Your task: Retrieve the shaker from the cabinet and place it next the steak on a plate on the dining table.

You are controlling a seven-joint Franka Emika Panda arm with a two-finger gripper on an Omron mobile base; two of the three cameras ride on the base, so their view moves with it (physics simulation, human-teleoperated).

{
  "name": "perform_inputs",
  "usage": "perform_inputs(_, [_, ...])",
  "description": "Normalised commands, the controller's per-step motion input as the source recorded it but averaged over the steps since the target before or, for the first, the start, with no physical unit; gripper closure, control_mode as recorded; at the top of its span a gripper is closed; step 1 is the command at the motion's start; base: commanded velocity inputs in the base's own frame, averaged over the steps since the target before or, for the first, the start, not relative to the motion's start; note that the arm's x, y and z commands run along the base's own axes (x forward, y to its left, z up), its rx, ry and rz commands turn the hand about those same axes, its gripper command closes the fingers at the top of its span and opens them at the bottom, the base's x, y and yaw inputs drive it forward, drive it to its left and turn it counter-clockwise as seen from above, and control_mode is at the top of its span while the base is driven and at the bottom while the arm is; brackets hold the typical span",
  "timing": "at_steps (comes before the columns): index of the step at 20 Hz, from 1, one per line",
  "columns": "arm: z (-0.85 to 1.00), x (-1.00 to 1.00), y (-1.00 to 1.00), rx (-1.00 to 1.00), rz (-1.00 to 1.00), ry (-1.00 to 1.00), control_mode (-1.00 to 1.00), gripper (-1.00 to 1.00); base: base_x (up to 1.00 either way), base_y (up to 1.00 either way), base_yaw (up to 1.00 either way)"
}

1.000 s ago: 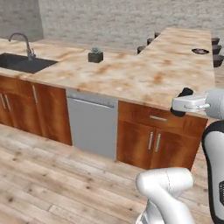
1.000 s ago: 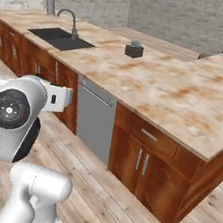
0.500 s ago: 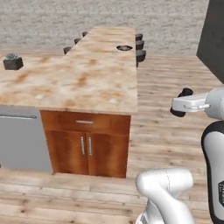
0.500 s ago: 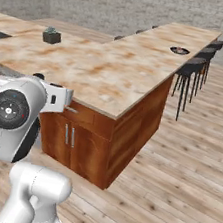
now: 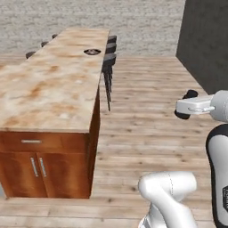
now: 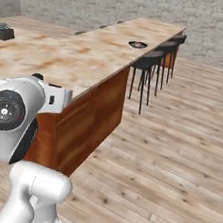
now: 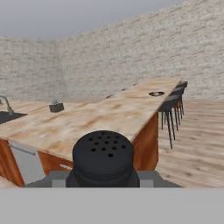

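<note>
Item: shaker (image 7: 105, 159), black, perforated cap. Location: in the gripper (image 7: 104, 181), jaws closed on its body, carried in the air beside the dining table (image 5: 53, 84), well short of the plate (image 5: 92, 52). Orientation: cap up, in view of the hand camera; the long axis runs across the gripper's line of sight. Progress, as judged: retrieval from the cabinet looks done, since the shaker is in hand; transport is under way. Remaining: reach the plate, about midway along the table by the nearest stool, and set the shaker down beside the steak, which is too small to make out. Also present: small potted plant (image 6: 4, 32) on the counter.
</note>
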Motion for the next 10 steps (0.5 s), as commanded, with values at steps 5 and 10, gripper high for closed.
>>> perform_inputs(5, [0.00,0.00,0.00,0.00,0.00,0.00,1.00,1.00,1.00,-1.00,0.22])
perform_inputs(10, [0.00,0.00,0.00,0.00,0.00,0.00,1.00,1.00,1.00,-0.99,0.22])
